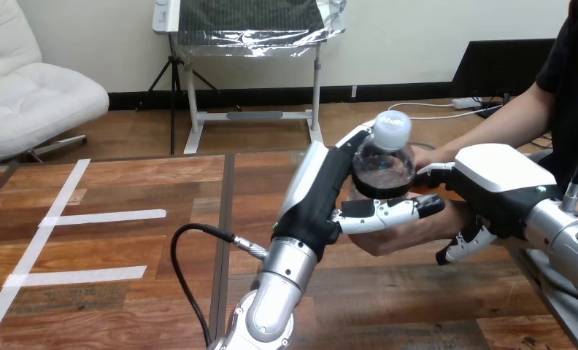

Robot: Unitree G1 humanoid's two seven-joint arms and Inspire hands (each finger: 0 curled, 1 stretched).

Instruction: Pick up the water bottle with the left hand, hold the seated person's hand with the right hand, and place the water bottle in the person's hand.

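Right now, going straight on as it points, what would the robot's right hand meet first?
Probably the clear plastic water bottle with the white cap in the left hand, though depth is unclear.

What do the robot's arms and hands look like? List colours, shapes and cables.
The left forearm and right forearm are silver; a black cable loops from the left. The left hand is black with a white shell along its back; the right hand is black under a broad white shell. Fingers are black and white.

Bright, even light falls softly across the wooden table point(162, 186).
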